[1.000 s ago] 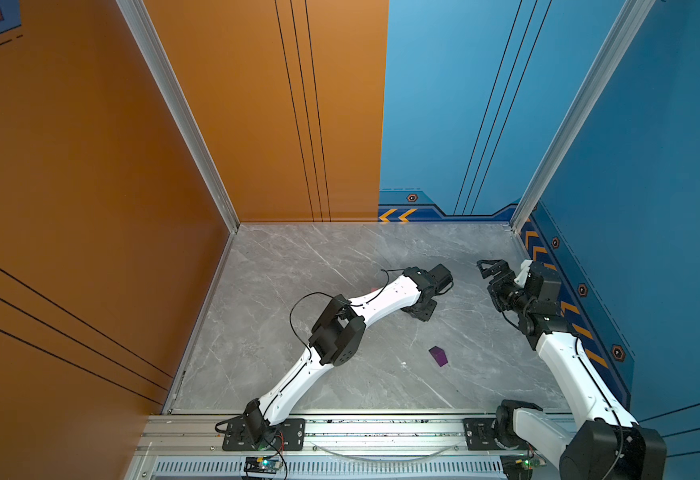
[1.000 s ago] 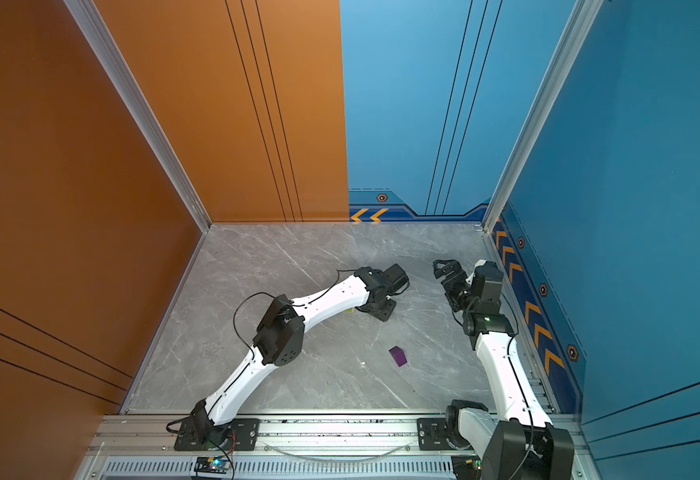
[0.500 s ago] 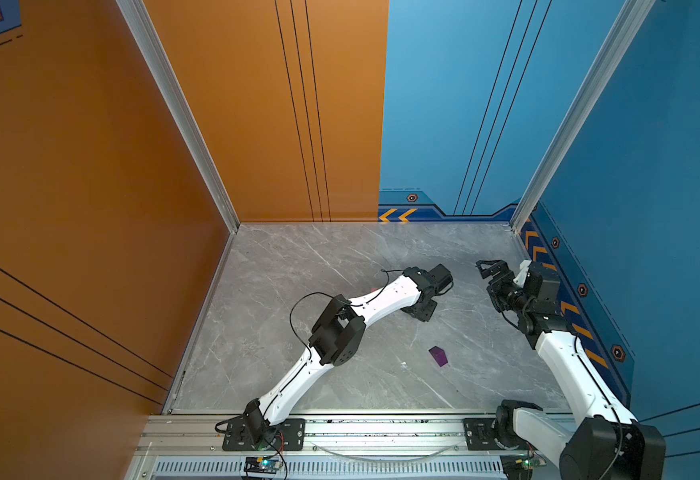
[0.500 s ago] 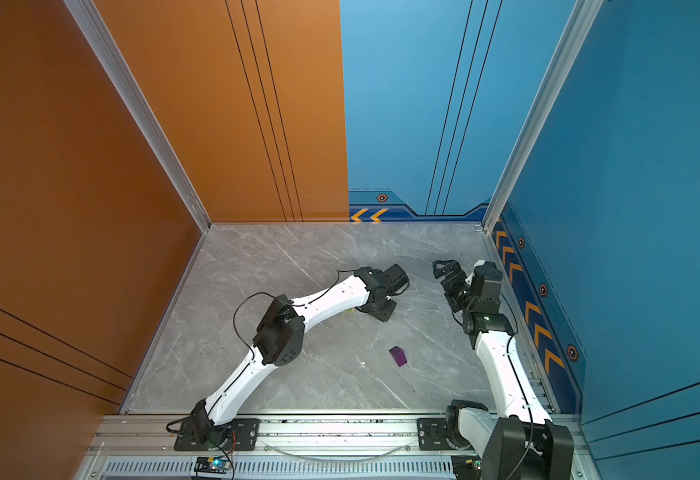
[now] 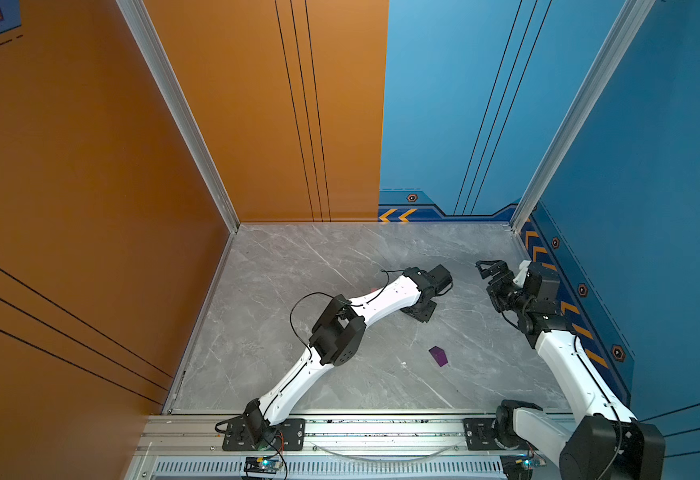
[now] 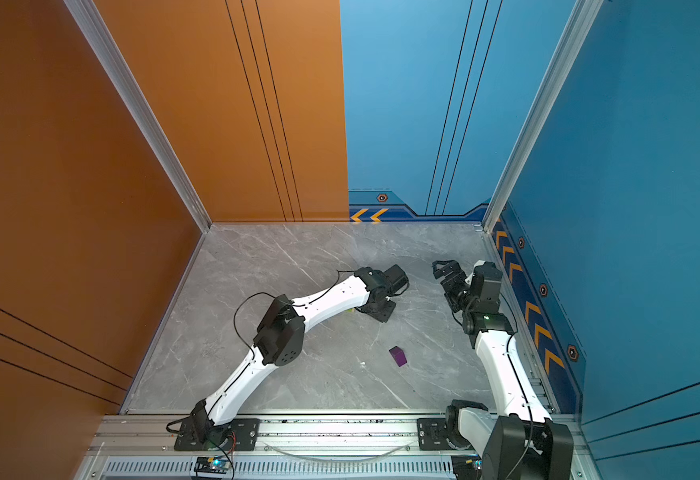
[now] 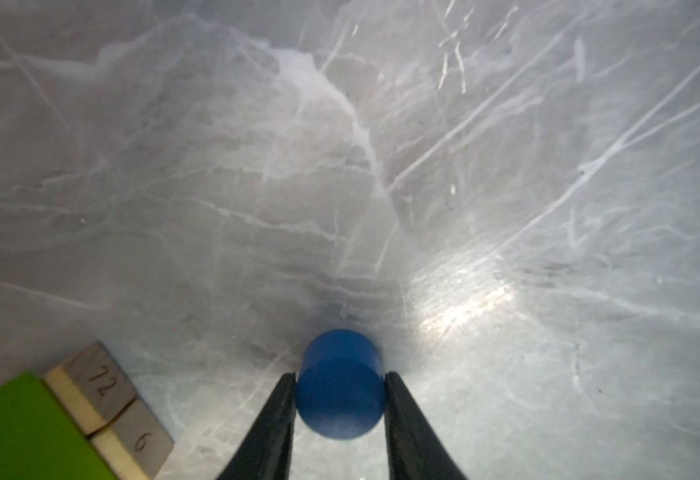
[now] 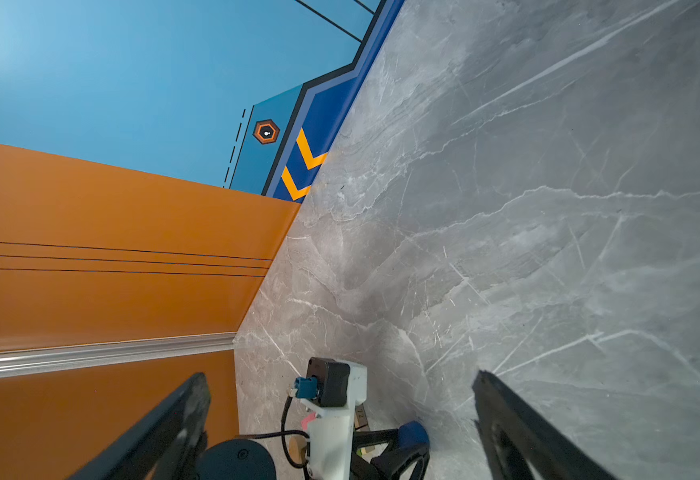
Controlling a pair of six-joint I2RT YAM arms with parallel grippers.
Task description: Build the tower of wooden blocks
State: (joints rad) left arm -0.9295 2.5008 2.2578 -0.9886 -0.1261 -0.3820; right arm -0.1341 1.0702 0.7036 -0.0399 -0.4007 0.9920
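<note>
In the left wrist view a short blue cylinder (image 7: 340, 395) stands on the grey floor, and my left gripper (image 7: 340, 378) is shut on it with both black fingers against its sides. A lime-green bar (image 7: 16, 432) and two tan bars (image 7: 95, 386) marked with numbers lie close beside it. In both top views the left wrist (image 5: 421, 309) (image 6: 377, 309) covers these blocks. A purple peaked block (image 5: 438, 356) (image 6: 398, 356) lies alone nearer the front. My right gripper (image 5: 490, 268) (image 8: 340, 376) hangs open and empty by the right wall and looks across the floor toward the orange and blue walls.
The orange wall (image 5: 90, 208) bounds the floor on the left and the blue wall (image 5: 651, 208) on the right. A metal rail (image 5: 381, 432) with both arm bases runs along the front. A pink sliver (image 8: 307, 420) and a tan round block (image 8: 295, 446) show behind the left wrist.
</note>
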